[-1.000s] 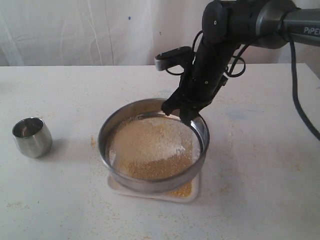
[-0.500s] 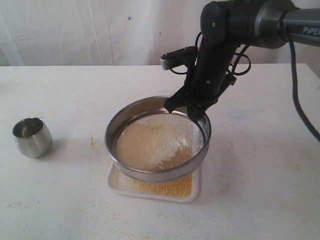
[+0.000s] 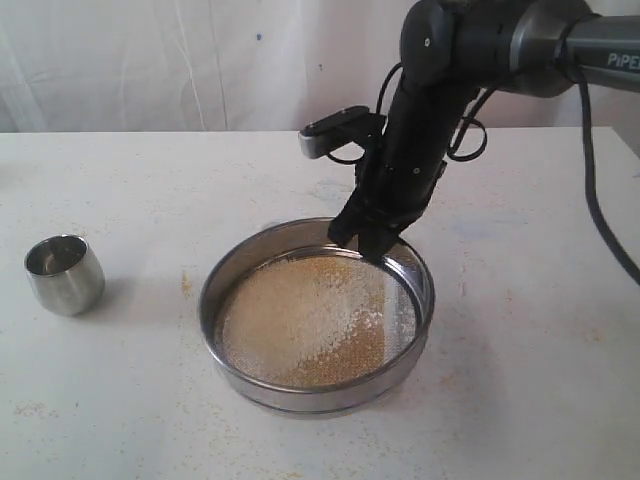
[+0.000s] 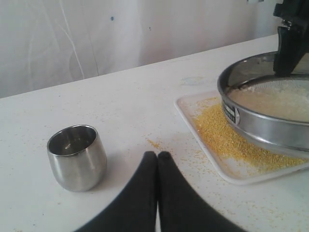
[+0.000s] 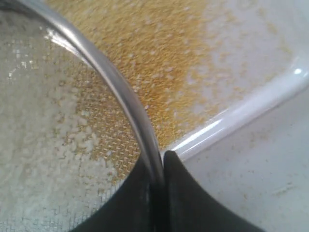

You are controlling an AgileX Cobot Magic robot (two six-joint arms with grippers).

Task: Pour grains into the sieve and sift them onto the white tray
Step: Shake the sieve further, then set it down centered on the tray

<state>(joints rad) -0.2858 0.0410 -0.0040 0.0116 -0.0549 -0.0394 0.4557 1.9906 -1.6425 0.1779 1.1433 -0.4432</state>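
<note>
The round grey-rimmed sieve (image 3: 317,316) sits near the table's middle with pale tan grains (image 3: 305,320) spread over its mesh. My right gripper (image 3: 362,240) is shut on the far rim of the sieve (image 5: 126,96), one finger inside and one outside. In the exterior view the sieve covers the white tray entirely. The white tray (image 4: 208,157) shows in the left wrist view, with yellow sifted grains (image 4: 227,142) on it under the sieve (image 4: 270,121). In the right wrist view the tray's rim (image 5: 241,116) lies beside the sieve. My left gripper (image 4: 157,155) is shut and holds nothing, low over the table.
A small steel cup (image 3: 64,274) stands upright at the left of the table, also close to my left gripper in its wrist view, cup (image 4: 76,157). Loose grains (image 3: 186,284) are scattered on the white tabletop between cup and sieve.
The right gripper has shaken the sieve, shifting it forward and left again so that it now hides the tray. The grains have spread inside it. The cup has not moved.
</note>
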